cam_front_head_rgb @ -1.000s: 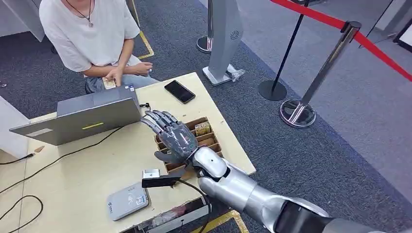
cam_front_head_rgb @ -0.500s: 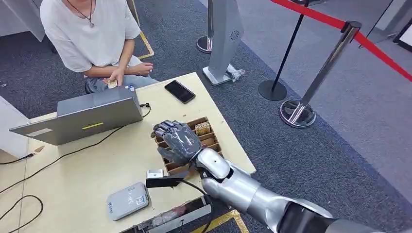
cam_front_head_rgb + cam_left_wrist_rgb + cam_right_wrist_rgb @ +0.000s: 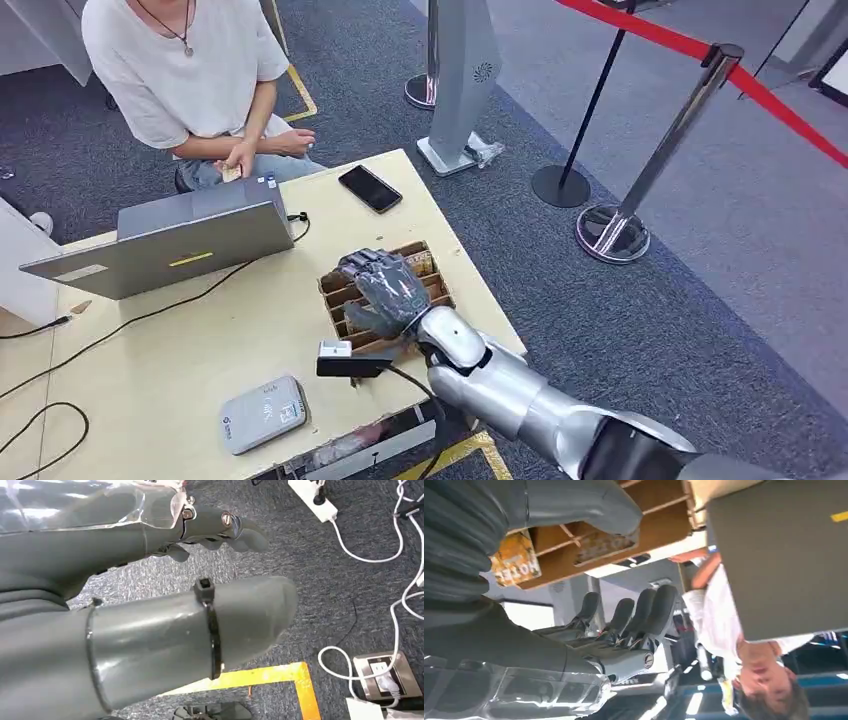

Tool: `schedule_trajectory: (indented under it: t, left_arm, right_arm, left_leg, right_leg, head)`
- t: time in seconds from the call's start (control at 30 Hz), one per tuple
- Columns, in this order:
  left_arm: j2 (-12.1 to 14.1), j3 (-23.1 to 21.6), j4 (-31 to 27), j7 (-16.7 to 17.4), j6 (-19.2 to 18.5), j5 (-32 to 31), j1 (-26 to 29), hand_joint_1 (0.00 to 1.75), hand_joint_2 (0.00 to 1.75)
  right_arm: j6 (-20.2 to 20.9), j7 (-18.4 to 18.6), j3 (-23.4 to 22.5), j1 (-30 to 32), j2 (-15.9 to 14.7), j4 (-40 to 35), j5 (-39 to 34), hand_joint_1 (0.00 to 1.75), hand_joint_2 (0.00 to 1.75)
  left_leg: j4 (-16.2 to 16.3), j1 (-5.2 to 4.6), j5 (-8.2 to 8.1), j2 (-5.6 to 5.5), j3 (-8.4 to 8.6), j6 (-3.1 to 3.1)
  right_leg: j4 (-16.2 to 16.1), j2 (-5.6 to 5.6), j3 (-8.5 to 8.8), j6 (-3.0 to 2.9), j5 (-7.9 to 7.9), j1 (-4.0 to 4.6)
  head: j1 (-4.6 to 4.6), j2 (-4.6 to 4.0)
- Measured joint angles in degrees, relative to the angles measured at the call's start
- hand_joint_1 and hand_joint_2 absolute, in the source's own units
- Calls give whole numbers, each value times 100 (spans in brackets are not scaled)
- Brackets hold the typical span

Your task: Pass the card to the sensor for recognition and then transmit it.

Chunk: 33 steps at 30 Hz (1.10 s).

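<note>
My right hand (image 3: 386,290) hovers palm down over the cardboard card box (image 3: 340,300) near the table's right edge, fingers spread and holding nothing. The right wrist view shows the thumb (image 3: 574,502) and dark fingers (image 3: 639,612) apart, with yellow-printed cards (image 3: 515,562) standing in the box's compartments. One card (image 3: 421,262) shows beside the hand. A grey card reader (image 3: 262,413) lies at the table's near edge. A seated person (image 3: 185,70) holds a card (image 3: 232,173). My left hand (image 3: 150,605) hangs over the carpet, empty.
A grey laptop (image 3: 170,240) stands at the table's left with cables trailing off it. A black phone (image 3: 370,188) lies at the far corner. Stanchions (image 3: 640,190) with red tape and a grey pillar stand (image 3: 460,80) sit on the carpet to the right.
My right hand drew back from beside the laptop toward the card box, and its fingers tipped down over the compartments. The person still holds a card.
</note>
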Motion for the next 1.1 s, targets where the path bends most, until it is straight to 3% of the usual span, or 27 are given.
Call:
schedule_trajectory:
  t: [0.67,0.8,0.9,1.07,1.1]
  left_arm:
    - [2,-7,0,-5,-4,-7,0,0,0]
    - [54,-20,0,240,-354,-61,-58,0,0]
    - [85,-28,0,271,-407,-63,-112,0,0]
    - [109,-90,0,269,-409,-70,-114,0,0]
    - [111,-103,0,269,-409,-70,-114,0,0]
  right_arm:
    - [30,83,-199,-20,-31,327,105,101,175]
    - [98,85,-238,-149,-22,424,105,84,175]
    - [111,92,-247,-212,-9,492,107,70,175]
    - [103,92,-262,-247,9,575,111,70,175]
    - [103,92,-262,-255,11,588,111,59,175]
  left_leg:
    - [0,0,-1,-1,-2,1]
    - [0,1,0,-1,-1,1]
    - [0,1,0,-1,-2,1]
    - [0,0,0,-1,-2,1]
    - [0,0,0,-1,-2,1]
  right_leg:
    - [0,-1,1,0,0,0]
    - [0,-1,1,0,0,0]
    - [1,-2,1,0,0,0]
    - [1,-2,1,0,0,0]
    - [1,-2,1,0,0,0]
  head:
    - [0,0]
    - [-2,0]
    - [-2,0]
    - [0,0]
    - [0,0]
